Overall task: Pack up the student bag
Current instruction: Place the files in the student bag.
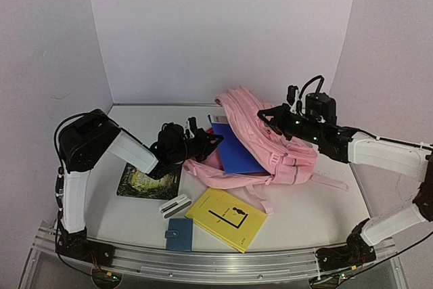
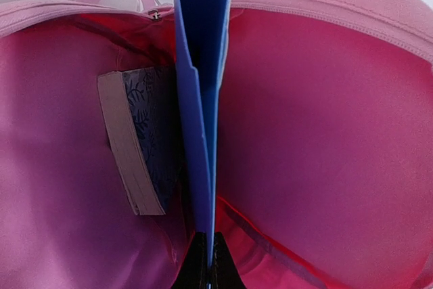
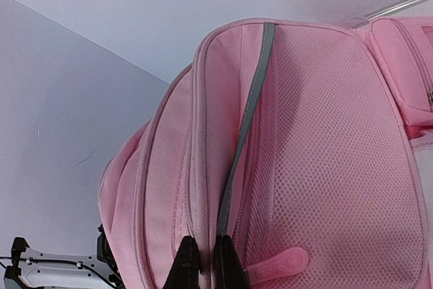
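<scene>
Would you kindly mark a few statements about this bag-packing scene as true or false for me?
1. The left gripper is shut on the blue folder. True.
2. The yellow book is inside the bag. False: it lies on the table in front of the bag.
3. A patterned book sits in the bag beside the blue folder. True.
4. The right gripper hangs open over the table. False: it is shut on the bag's fabric.
5. The wallet lies on top of the yellow book. False: it lies on the table beside it.
</scene>
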